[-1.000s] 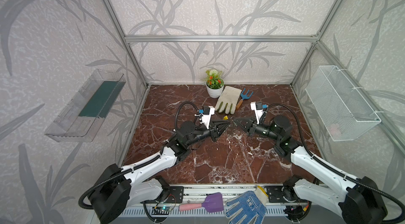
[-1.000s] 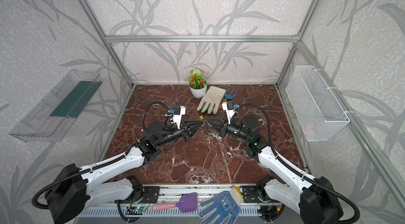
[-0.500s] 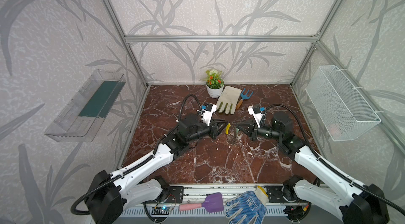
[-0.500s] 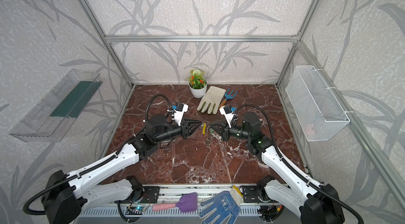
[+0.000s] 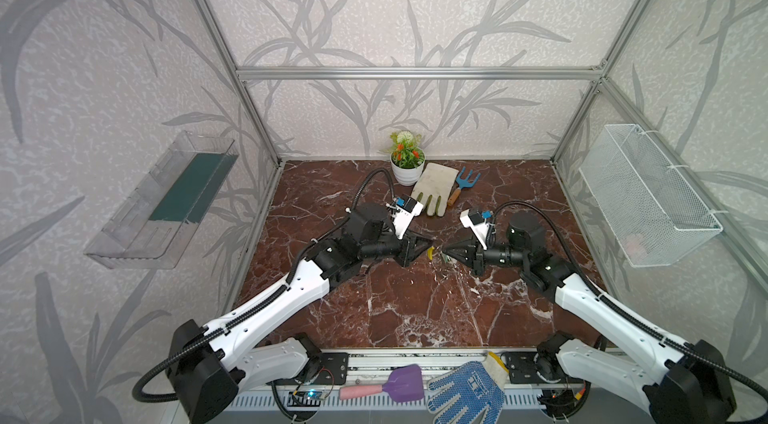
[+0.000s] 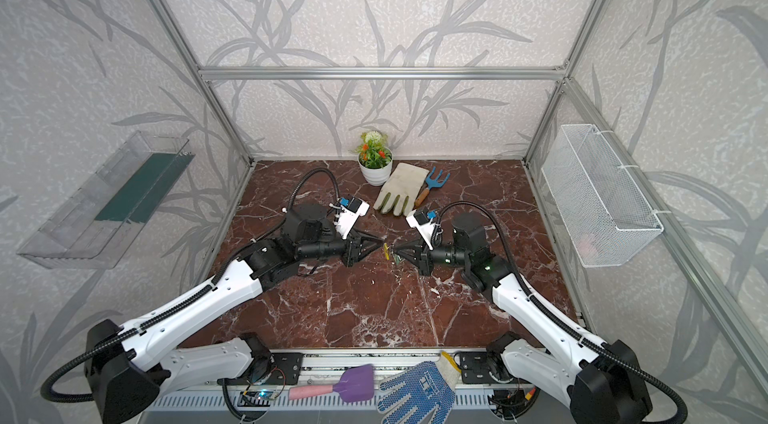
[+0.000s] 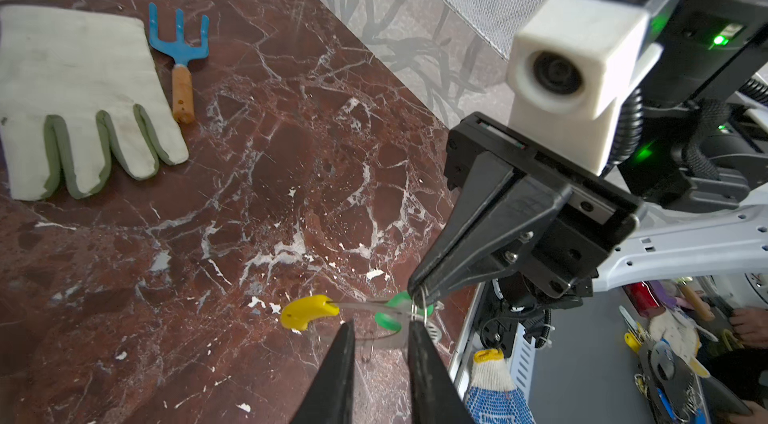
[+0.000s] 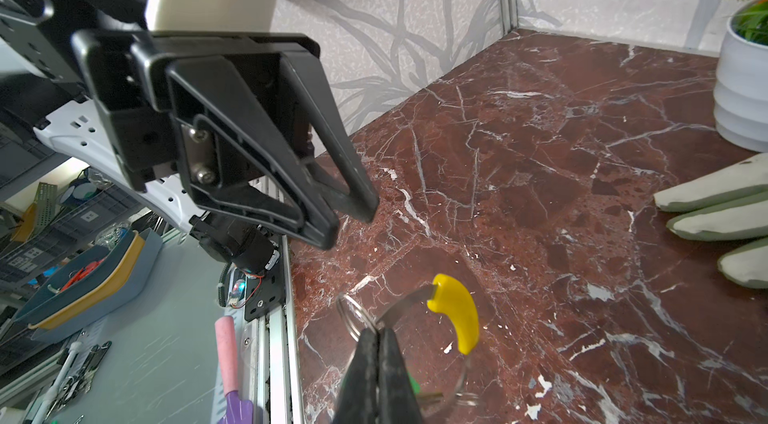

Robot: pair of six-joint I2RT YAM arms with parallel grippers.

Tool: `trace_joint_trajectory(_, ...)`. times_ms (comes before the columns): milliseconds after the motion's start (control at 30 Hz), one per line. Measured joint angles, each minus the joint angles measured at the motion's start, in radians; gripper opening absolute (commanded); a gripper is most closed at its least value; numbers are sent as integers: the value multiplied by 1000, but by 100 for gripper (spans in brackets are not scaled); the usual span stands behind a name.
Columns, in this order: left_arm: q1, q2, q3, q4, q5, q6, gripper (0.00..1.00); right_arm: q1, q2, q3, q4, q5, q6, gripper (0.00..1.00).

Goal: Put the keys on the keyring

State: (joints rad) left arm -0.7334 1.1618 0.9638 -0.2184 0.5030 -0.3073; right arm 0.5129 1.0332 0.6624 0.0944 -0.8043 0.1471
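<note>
Grey wire and a yellow sleeve (image 8: pixel 455 312) make up the keyring (image 8: pixel 409 299). It hangs clear of the marble floor (image 5: pixel 415 310) near the middle of the cell, pinched by the right gripper (image 8: pixel 376 337). That gripper's jaws are pressed together on the hoop, just beside a small silver ring (image 8: pixel 353 314). The green key tag (image 7: pixel 385 318) sits at those same tips, against the hoop. I cannot tell whether its thin loop is threaded onto the hoop.

The left gripper (image 7: pixel 381 332) faces the right one almost tip to tip, its jaws spread a little and holding nothing. In the right wrist view its fingertips (image 8: pixel 324 235) are near the keyring but apart from it.

Half a second before, both top views showed the two grippers farther apart, with the sleeve in the open gap between them. Now the left gripper has come up close beside the sleeve, while the right gripper's pinch looks unchanged. A second before, the tips were also nearly meeting, but a little higher in the picture.

Behind the grippers lie a pale garden glove (image 5: pixel 434 189) and a blue hand fork (image 5: pixel 463 185), with a white flower pot (image 5: pixel 407 170) at the back wall. A blue dotted glove (image 5: pixel 465 393) and a purple scoop (image 5: pixel 401 378) rest on the front rail.
</note>
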Motion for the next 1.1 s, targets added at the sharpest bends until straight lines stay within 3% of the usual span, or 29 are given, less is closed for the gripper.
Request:
trace_joint_trajectory(267,-10,35,3,-52,47,11,24,18,5,14,-18,1,-19,0)
trace_joint_trajectory(700,-12,-18,3,-42,19,8,23,24,19,14,-22,17,-25,0)
trace_joint_trajectory(1100,-14,26,10,-52,51,9,20,41,20,15,-40,35,-37,0)
